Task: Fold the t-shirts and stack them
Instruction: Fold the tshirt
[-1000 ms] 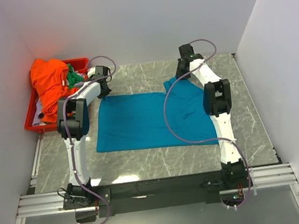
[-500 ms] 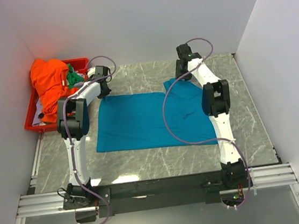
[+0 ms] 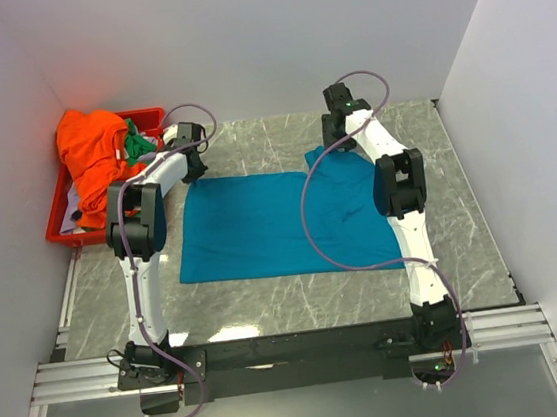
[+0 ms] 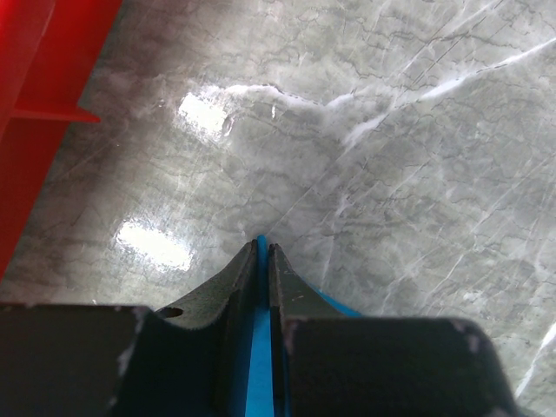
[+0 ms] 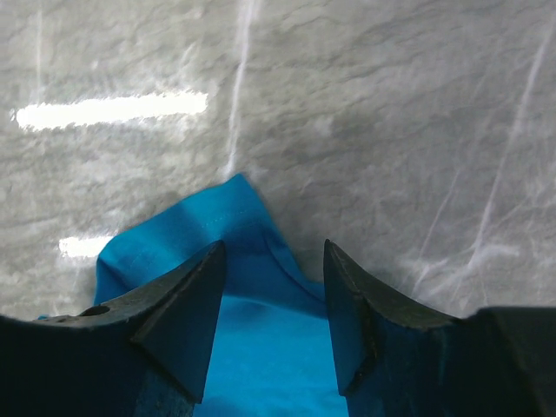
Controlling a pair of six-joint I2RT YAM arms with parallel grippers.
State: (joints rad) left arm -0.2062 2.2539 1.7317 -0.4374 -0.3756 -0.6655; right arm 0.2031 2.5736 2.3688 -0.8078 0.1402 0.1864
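The teal-blue t-shirt [image 3: 280, 223] lies spread flat in the middle of the marble table. My left gripper [image 3: 192, 176] is at its back left corner; the left wrist view has the jaws [image 4: 261, 247] shut on a thin strip of teal cloth [image 4: 259, 365]. My right gripper [image 3: 332, 142] hovers over the shirt's back right corner. In the right wrist view it [image 5: 271, 249] stands open, with the teal corner [image 5: 208, 230] lying loose on the table between and below the fingers. The orange t-shirt [image 3: 91, 154] and the green t-shirt [image 3: 136, 144] are bunched in the red tray.
The red tray [image 3: 60, 231] sits at the back left against the white wall, and its side [image 4: 35, 130] shows at the left of the left wrist view. White walls close in the table on three sides. Bare marble [image 3: 299, 297] lies in front of the shirt.
My right gripper has opened and drifted slightly back and left. The left gripper has kept its grip and not moved.
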